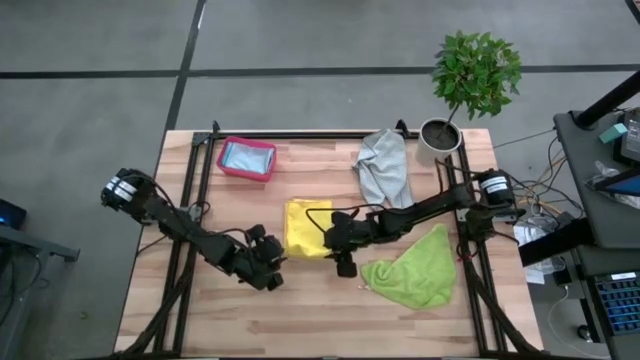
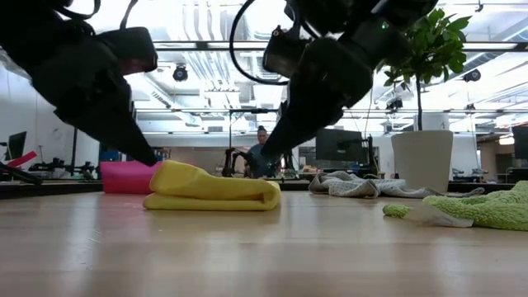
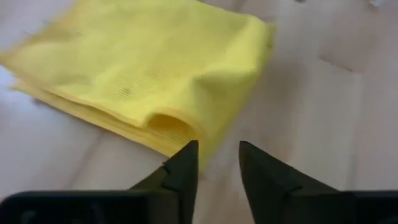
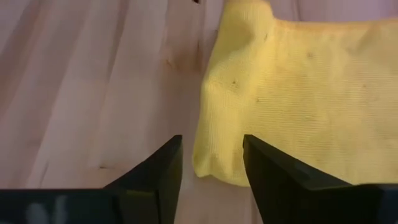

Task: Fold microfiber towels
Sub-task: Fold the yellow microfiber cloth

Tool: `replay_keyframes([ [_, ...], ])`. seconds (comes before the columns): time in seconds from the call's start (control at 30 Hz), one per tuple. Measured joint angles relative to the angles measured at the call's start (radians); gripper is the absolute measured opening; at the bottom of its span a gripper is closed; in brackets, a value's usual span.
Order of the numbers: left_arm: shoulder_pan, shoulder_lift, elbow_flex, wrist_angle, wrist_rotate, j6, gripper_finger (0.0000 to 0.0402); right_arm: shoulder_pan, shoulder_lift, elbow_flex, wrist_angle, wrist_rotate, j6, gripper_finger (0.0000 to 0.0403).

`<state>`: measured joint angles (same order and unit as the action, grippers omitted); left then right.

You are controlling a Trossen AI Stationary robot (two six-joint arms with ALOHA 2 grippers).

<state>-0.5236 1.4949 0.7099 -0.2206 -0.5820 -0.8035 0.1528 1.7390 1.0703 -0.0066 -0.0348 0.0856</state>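
A yellow microfiber towel (image 1: 305,228) lies folded in several layers mid-table, also seen in the low view (image 2: 210,188). My left gripper (image 1: 280,262) hovers open at the towel's near left corner (image 3: 180,124), with nothing between its fingers (image 3: 217,165). My right gripper (image 1: 332,250) hovers open over the near right corner (image 4: 214,155), its fingers (image 4: 211,165) on either side of it and slightly above. A lime green towel (image 1: 415,268) lies crumpled at the near right and a grey towel (image 1: 385,165) at the far right. A light blue towel (image 1: 247,155) lies in the bin.
The pink-red bin (image 1: 247,160) stands at the far left of the table. A potted plant (image 1: 440,135) stands at the far right corner. A black frame (image 1: 300,133) runs along the table's edges. Bare wood lies along the near edge.
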Motion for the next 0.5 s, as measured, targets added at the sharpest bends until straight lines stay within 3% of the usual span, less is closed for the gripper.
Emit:
replay_keyframes([
  [0.13, 0.006, 0.027, -0.003, 0.029, -0.045, -0.001, 0.0134, 0.0, -0.013, -0.004, 0.004, 0.001, 0.0, 0.0158],
  [0.27, 0.012, 0.063, -0.002, 0.036, -0.051, -0.007, 0.0136, 0.0, -0.01, -0.011, 0.009, 0.009, 0.0, 0.0154],
  [0.37, 0.012, 0.072, -0.002, 0.059, -0.036, 0.019, 0.0106, 0.0, -0.007, -0.02, 0.01, 0.009, 0.0, 0.0153],
  [0.5, 0.009, 0.068, -0.001, 0.055, 0.03, 0.053, 0.0027, -0.003, -0.007, -0.027, 0.011, 0.009, -0.003, 0.0156],
])
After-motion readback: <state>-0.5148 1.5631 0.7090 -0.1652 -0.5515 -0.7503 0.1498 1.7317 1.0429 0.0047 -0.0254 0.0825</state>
